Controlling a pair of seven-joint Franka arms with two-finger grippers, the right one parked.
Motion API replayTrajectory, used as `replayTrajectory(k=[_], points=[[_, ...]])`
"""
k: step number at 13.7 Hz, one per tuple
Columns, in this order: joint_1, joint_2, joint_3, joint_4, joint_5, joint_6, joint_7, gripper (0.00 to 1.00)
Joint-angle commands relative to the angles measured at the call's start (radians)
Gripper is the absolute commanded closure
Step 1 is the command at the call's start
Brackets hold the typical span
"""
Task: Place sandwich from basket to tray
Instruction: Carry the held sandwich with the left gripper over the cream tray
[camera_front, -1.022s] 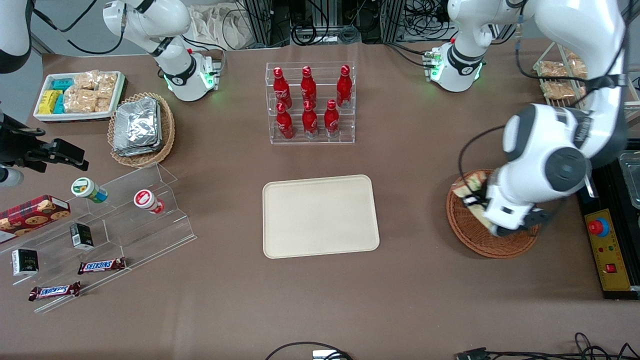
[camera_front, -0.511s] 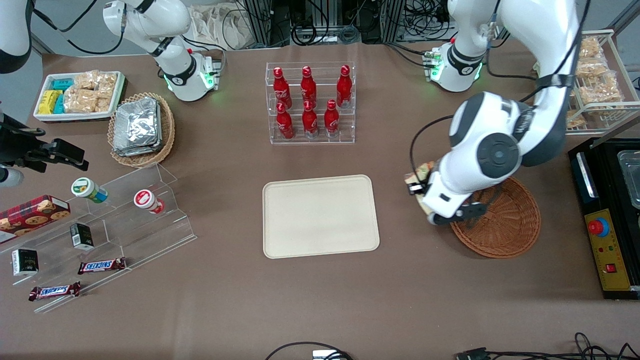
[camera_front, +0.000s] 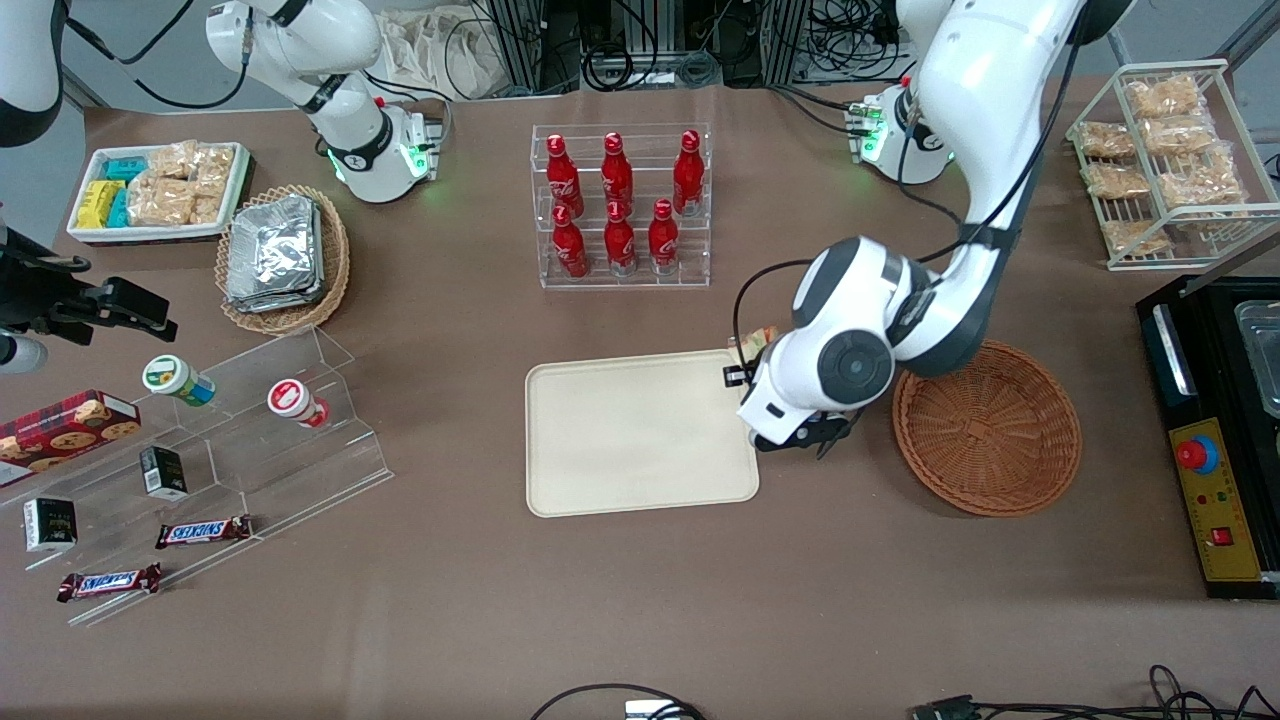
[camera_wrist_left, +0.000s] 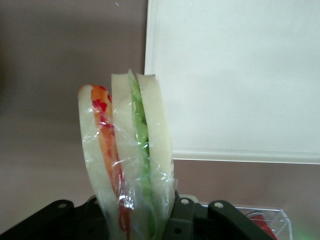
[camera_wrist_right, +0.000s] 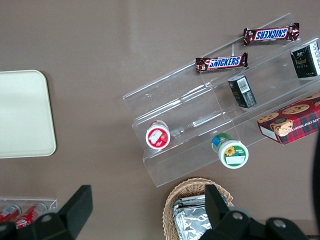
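Gripper (camera_wrist_left: 137, 227) clamped on sandwich (camera_wrist_left: 131, 150), above tray (camera_front: 640, 432) edge nearest basket (camera_front: 987, 427); bottle rack (camera_front: 621, 206) near tray.

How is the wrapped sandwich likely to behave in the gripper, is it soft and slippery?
The sandwich, held by the gripper beside the tray, is probably soft: its white bread slices bow outward above the grip. The clear wrap looks glossy and wrinkled, so it may slip. It is likely light, standing upright from a low pinch.
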Motion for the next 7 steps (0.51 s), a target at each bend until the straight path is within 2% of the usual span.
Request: replayTrajectory(k=[1,7], points=[[-0.020,0.068,-0.004,0.061,-0.021,-0.004,0.043,0.66],[-0.062,0.137,-0.004,0.061,-0.015,0.125,0.077,0.65]])
